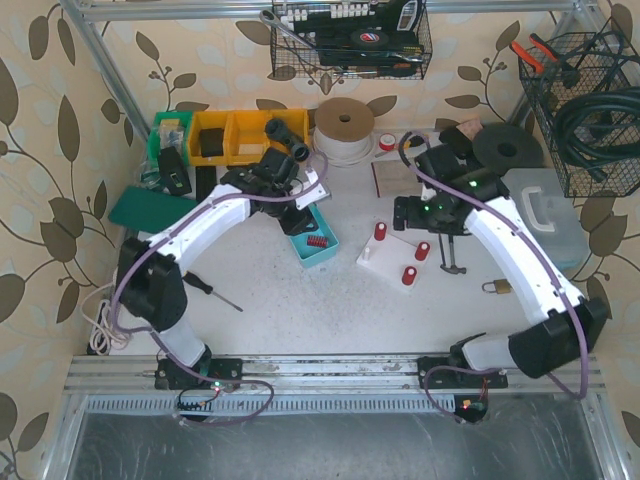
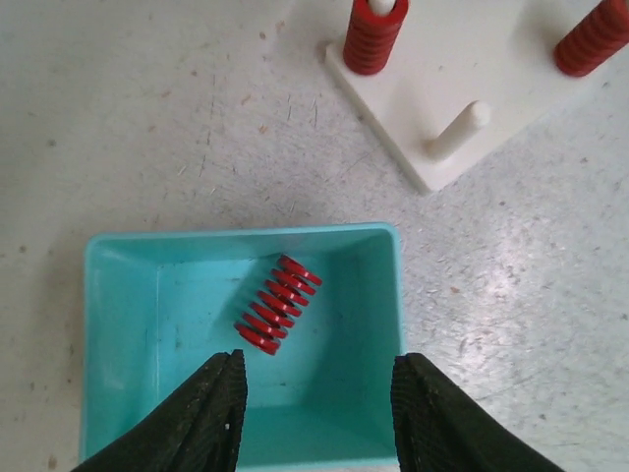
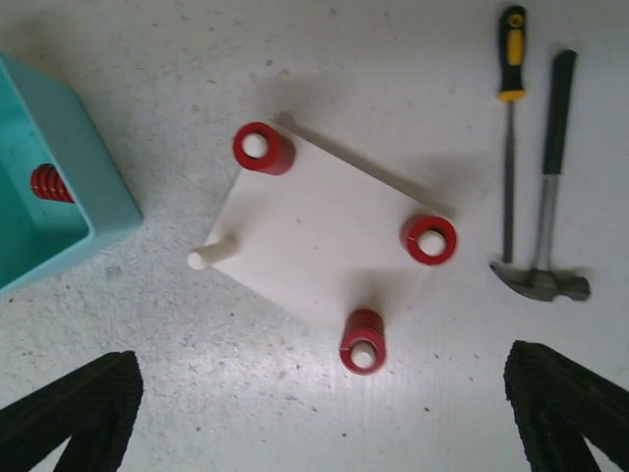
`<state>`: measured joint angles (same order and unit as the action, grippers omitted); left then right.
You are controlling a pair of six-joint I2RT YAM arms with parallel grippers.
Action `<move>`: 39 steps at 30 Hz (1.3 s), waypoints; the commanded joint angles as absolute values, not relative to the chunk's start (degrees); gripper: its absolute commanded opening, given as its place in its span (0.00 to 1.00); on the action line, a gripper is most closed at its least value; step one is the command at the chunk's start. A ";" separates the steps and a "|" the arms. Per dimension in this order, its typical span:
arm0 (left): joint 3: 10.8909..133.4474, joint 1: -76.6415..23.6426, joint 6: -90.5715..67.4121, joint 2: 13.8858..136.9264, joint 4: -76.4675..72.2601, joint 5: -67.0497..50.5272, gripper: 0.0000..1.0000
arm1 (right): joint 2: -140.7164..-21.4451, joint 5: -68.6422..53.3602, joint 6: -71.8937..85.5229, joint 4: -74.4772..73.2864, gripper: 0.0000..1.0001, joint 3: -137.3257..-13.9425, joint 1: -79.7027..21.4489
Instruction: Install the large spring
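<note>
Left gripper [image 2: 316, 372] partly open, nothing held; spring [image 2: 278, 317] just ahead of tips (lying skewed). Risk: off-axis pinch b/c of skew, spring pops out.

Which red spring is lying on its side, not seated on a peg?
The red coil spring inside the teal plastic bin, beneath the left gripper; the other three red springs stand upright on the white base plate's pegs.
</note>
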<state>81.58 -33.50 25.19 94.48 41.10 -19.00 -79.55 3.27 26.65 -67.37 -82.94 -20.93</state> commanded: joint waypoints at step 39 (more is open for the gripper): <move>94.13 -33.97 54.42 121.37 48.15 -14.91 0.54 | -62.14 4.87 23.25 -68.85 0.96 -64.60 -15.87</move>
